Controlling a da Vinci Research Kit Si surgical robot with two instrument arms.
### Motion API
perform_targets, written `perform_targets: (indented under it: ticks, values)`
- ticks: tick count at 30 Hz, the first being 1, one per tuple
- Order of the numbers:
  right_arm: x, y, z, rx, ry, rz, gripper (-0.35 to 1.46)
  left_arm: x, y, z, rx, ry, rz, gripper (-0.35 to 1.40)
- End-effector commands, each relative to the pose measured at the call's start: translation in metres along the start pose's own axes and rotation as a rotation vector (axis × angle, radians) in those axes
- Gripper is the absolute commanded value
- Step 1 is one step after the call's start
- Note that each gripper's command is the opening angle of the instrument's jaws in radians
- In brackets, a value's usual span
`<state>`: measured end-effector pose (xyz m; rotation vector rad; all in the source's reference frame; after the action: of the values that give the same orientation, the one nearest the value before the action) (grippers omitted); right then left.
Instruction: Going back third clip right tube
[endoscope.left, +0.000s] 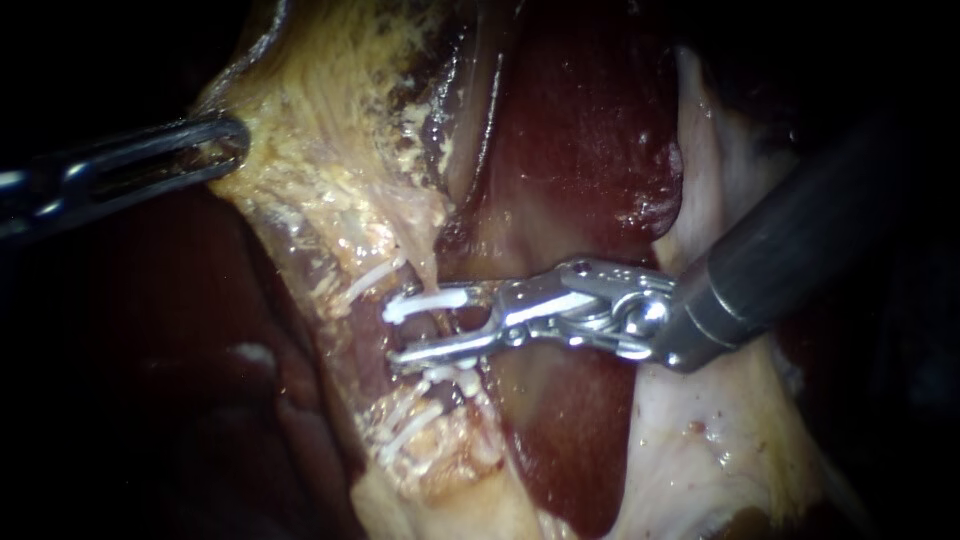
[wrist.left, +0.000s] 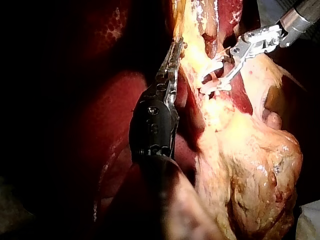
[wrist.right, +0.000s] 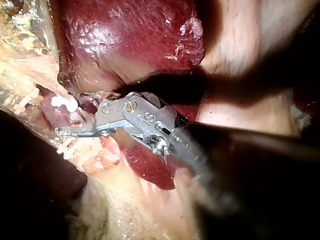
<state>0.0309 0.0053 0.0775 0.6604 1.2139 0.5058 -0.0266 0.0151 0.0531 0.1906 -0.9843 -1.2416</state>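
Endoscope: the left instrument (endoscope.left: 225, 150) has its claw closed on the edge of the yellow fatty tissue (endoscope.left: 330, 150). The right instrument (endoscope.left: 432, 327) holds its claw wide, one half on either side of the tube (endoscope.left: 452, 322), with a white clip (endoscope.left: 425, 304) at the upper half's tip. Dark liver (endoscope.left: 580, 150) lies behind.

Left wrist: the left instrument's (wrist.left: 174, 50) claw is pressed shut into the fatty tissue (wrist.left: 200, 30); the right instrument (wrist.left: 222, 70) gapes beside the clip (wrist.left: 212, 66).

Right wrist: the right instrument's (wrist.right: 70, 120) claw is open, with the clip (wrist.right: 62, 103) at its tip.

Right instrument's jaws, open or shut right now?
Open. The endoscope view shows a gap between the jaws of the right instrument, the white clip lying by the upper one.
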Motion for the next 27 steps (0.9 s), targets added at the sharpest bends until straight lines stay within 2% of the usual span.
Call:
perform_targets:
  ticks: [1,5,10,19,27]
  values:
    - [0.0002,-0.0001,-0.0007,0.003,-0.001,-0.021,0.6,0.0,0.0,0.0,0.0,0.0,0.0,-0.35]
    - [0.0008,-0.0005,-0.004,0.015,-0.006,-0.145,0.6,0.0,0.0001,0.0,0.0,0.0,0.0,-0.35]
    - [0.002,-0.0013,-0.0074,0.032,-0.008,-0.255,0.6,0.0,0.0,0.0001,0.003,0.0,0.0,-0.35]
    - [0.005,-0.0032,-0.011,0.054,-0.008,-0.333,0.6,0.0002,0.0002,0.0003,0.006,0.001,0.001,-0.35]
    - [0.0057,-0.0044,-0.0124,0.065,-0.008,-0.348,0.6,0.0009,0.0003,0.0008,0.01,-0.004,0.004,-0.35]
